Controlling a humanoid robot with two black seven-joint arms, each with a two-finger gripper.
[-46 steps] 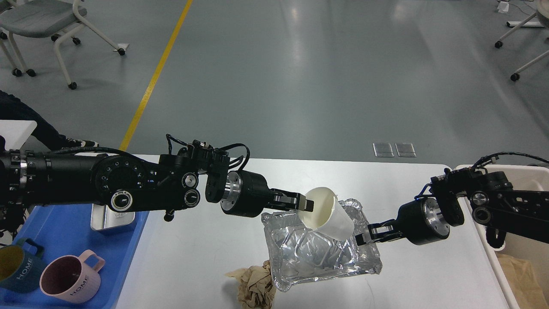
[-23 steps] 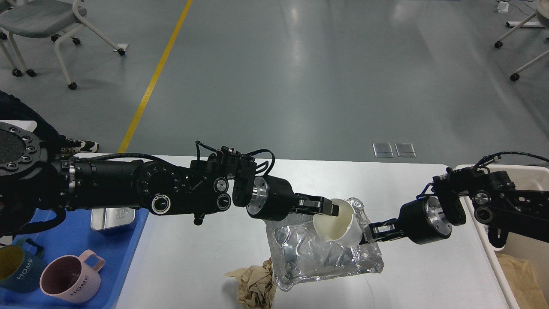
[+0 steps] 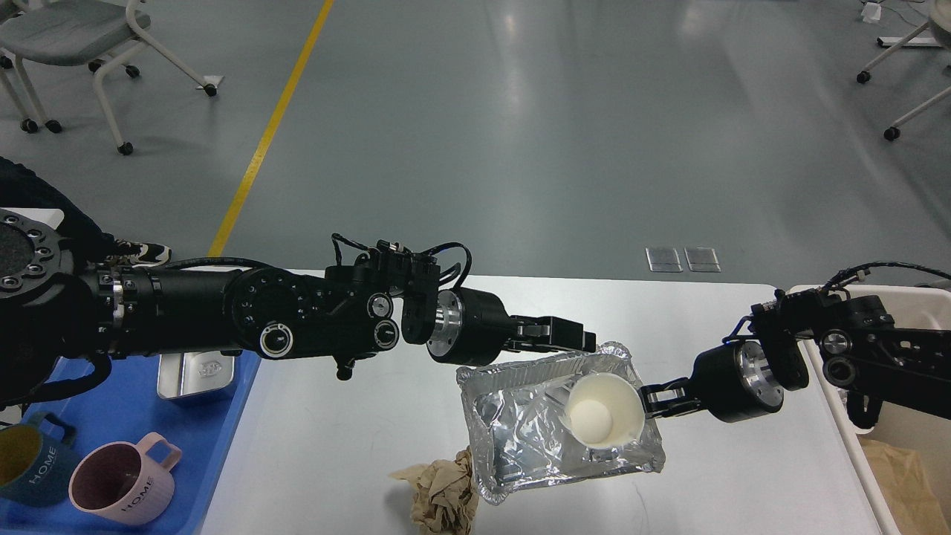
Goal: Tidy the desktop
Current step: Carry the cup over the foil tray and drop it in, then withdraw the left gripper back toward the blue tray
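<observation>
- The desktop [image 3: 334,446] fills the lower middle of the view; its near edge is cut off by the bottom of the frame and its left part lies under the blue tray [image 3: 111,401]
- The left arm's thick links cover much of the tray and the desktop's far-left corner
- A small steel container [image 3: 195,377] on the tray is half hidden behind that arm
- A dark blue mug [image 3: 26,461] is cut by the left border of the view; beside it lies a pink mug [image 3: 122,479], and both carry the word HOME
- The beige bin [image 3: 903,446] off the right edge of the desktop is partly blocked by the right arm; something brown inside it is hard to make out
- A crumpled foil tray [image 3: 520,423] is held up over the middle of the desktop, toward the near edge, with a white paper cup [image 3: 603,420] in its right part, mouth toward the camera
- A wad of brown paper [image 3: 444,494] lies by the foil tray's near-left corner, cut off at the bottom
- The left gripper [image 3: 583,342] hovers above the foil tray's far rim, fingers seen edge-on and close together, grasping nothing that can be seen; whether they are parted cannot be told
- The right gripper [image 3: 654,397] reaches in from the right; its fingers sit at the cup's right side, at the foil tray's right rim, too small and dark to tell what they clamp, if anything
- Chairs stand on the grey floor beyond the far edge, past a yellow line
</observation>
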